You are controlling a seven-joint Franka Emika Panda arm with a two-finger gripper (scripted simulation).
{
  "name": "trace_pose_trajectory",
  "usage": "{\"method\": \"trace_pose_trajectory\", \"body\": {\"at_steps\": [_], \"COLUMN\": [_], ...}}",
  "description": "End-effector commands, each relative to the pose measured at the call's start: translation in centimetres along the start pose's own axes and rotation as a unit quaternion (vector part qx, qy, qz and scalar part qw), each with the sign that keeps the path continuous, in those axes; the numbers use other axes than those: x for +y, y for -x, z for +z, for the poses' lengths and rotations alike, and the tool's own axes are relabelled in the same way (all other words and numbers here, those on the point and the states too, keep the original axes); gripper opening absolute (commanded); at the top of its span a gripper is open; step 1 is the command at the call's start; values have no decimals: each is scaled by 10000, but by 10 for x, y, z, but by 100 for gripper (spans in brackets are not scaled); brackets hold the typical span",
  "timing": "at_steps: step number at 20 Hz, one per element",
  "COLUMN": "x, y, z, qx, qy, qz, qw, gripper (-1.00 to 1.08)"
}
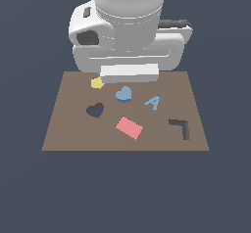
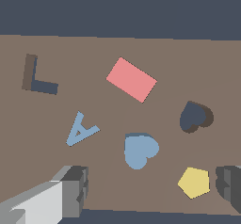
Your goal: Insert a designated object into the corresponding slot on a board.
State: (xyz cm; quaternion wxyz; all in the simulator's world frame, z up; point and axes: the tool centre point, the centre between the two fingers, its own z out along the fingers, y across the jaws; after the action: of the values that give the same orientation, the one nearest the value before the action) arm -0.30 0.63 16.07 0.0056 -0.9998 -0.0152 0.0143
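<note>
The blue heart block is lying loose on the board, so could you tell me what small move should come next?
Probably lower the open pincer onto the blue heart block: it lies ungrasped between the fingers, and the heart-shaped slot is unfilled.

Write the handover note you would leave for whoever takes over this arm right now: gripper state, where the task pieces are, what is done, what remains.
Gripper: open, empty, above the board.
Blue heart block: lying flat on the board between the fingers in the wrist view, not grasped.
Heart-shaped slot: empty, beside the heart toward the exterior view's left.
Done: gripper lined up over the heart.
Left: descend, grasp, lift, carry to the slot, insert.
</note>
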Motion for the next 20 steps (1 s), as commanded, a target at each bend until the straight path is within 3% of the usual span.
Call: {"method": "trace_pose_trajectory", "body": {"at_steps": [1, 10, 20], "x": [0, 2, 9], "y": [0, 6, 25], "z": [0, 19, 80], "qx": [0, 25, 104], "qy": [0, 10, 41], "qz": [0, 30, 123], "qw": [10000, 10000, 9999], "gripper": [100, 100, 100]}}
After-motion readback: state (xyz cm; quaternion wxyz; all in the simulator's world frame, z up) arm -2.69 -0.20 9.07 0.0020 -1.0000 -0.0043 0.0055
